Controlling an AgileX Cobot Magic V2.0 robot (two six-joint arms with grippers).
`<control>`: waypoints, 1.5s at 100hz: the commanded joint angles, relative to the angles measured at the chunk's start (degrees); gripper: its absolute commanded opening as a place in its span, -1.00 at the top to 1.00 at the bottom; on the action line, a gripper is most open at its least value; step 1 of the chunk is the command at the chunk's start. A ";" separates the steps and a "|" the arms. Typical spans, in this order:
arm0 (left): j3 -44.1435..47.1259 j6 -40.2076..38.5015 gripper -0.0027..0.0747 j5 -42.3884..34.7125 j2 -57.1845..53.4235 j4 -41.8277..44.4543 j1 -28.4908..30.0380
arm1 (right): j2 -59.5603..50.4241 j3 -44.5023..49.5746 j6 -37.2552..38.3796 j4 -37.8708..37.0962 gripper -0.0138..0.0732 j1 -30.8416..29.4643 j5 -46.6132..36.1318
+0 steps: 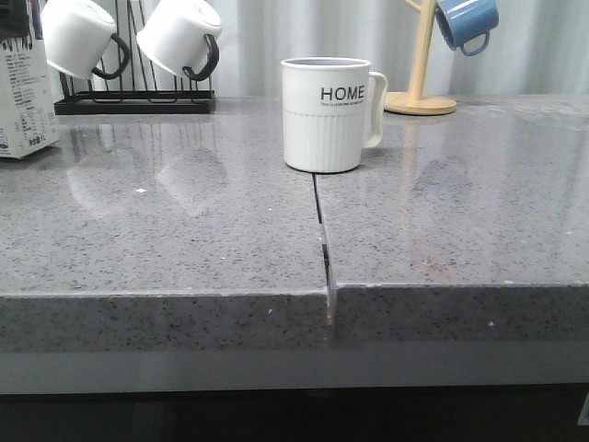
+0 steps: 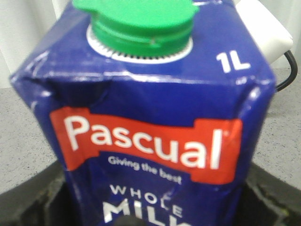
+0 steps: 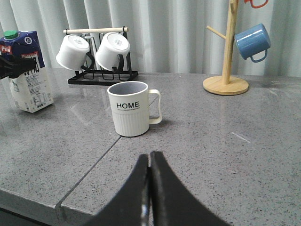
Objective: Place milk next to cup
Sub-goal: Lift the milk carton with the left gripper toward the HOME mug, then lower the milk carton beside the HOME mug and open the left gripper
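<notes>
The milk [image 1: 23, 92] stands at the far left of the grey counter, a white carton with a dark blue top, a green cap and "WHOLE MILK" lettering [image 2: 155, 117]. It also shows in the right wrist view [image 3: 29, 75]. My left gripper [image 2: 155, 209] has its black fingers [image 2: 33, 197] against both sides of the carton, and it shows as a dark shape across the carton [image 3: 14, 67]. The cup [image 1: 327, 115], cream-white with "HOME" lettering, stands mid-counter, well right of the milk [image 3: 131, 108]. My right gripper [image 3: 150, 157] is shut and empty, in front of the cup.
A black rack [image 1: 133, 99] holds two white mugs [image 1: 83, 37] behind the milk. A wooden mug tree [image 1: 421, 92] with a blue mug [image 1: 467, 23] stands at the back right. A seam [image 1: 322, 230] runs from the cup to the counter's front edge.
</notes>
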 commanded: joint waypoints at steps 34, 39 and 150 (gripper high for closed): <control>-1.91 1.70 0.63 -2.76 -6.68 -4.51 -5.60 | -0.70 -1.27 -0.07 -0.30 0.84 -0.10 -4.53; -1.91 3.69 0.63 -2.48 -7.10 -6.50 -7.22 | -0.70 -1.27 -0.07 -0.30 0.84 -0.10 -4.53; -7.71 36.32 0.64 -10.36 0.47 -47.76 -34.99 | -0.70 -1.27 -0.07 -0.30 0.84 -0.10 -4.53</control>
